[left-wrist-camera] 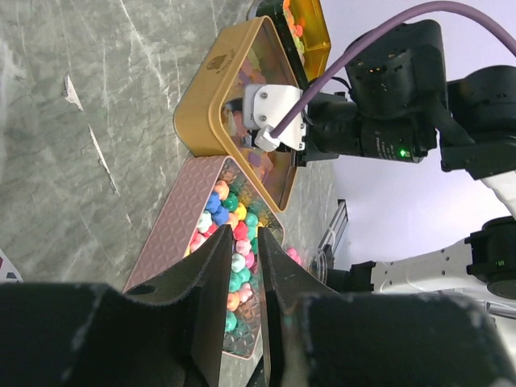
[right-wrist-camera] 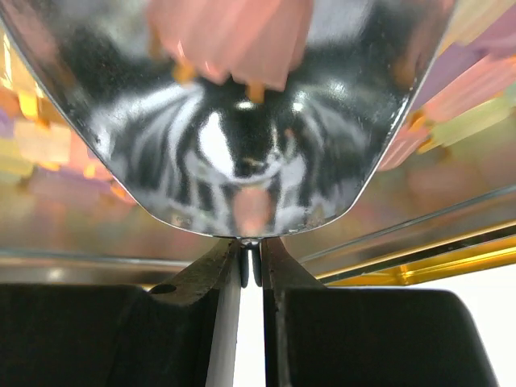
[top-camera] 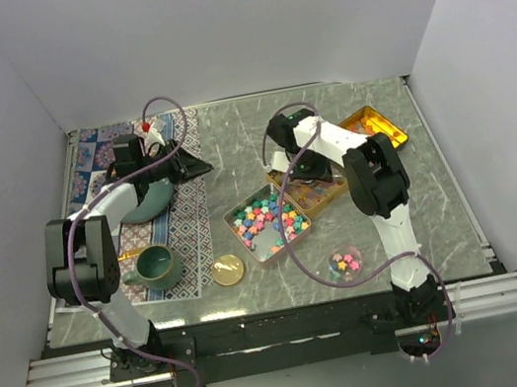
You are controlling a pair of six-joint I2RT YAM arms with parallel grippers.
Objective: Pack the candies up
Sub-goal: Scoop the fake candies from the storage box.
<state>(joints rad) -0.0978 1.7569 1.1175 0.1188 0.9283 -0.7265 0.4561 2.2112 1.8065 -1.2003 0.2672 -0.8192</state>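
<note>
Clearly the right end effector (right-wrist-camera: 250, 260), nearer, is pinching the scoop (right-wrist-camera: 242, 145), bowl pointing straight ahead into the candies (right-wrist-camera: 472, 85); the left end effector (left-wrist-camera: 260, 266) is hanging narrow, empty.

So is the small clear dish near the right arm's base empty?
No, the small clear dish holds a few candies, pink and yellow ones, in the top view.

Pastel star-like candies (top-camera: 265, 216) heaped loose in the open pink tin (top-camera: 243, 243), a few more in a small clear dish (top-camera: 336, 271)
</note>
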